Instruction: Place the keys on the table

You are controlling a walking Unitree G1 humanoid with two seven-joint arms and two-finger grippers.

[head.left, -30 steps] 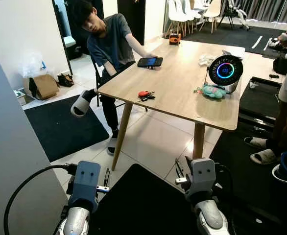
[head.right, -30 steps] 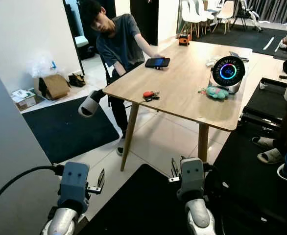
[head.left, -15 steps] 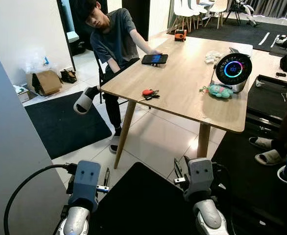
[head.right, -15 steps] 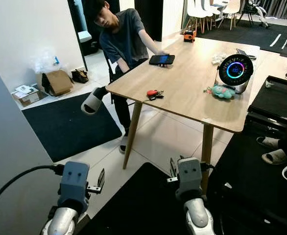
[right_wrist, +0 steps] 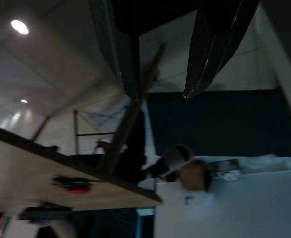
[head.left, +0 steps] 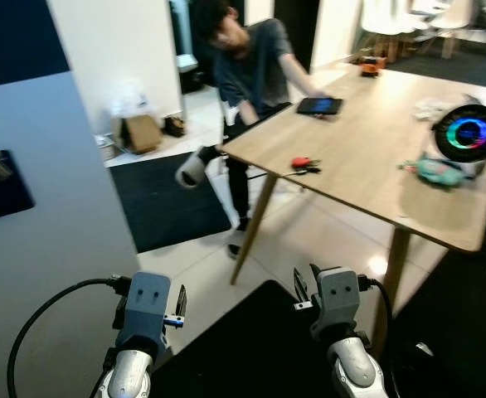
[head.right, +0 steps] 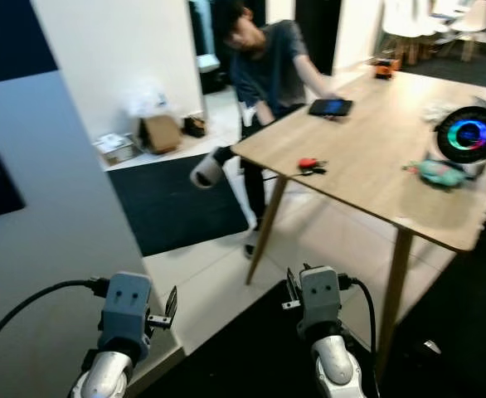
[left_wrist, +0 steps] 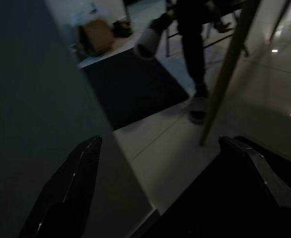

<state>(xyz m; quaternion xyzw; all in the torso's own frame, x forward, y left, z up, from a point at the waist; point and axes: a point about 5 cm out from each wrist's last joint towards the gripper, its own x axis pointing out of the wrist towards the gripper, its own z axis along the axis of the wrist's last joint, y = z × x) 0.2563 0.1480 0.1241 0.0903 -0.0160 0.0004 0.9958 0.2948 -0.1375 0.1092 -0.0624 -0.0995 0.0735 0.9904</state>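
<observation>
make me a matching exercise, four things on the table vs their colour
Things:
1 keys
2 phone
3 soft toy
4 round speaker

Colours:
a black with a glowing ring
b teal
c red tag
d dark with a blue screen

Pairs: 1-c, 2-d, 3-b, 4-a

All four lie on the wooden table.
</observation>
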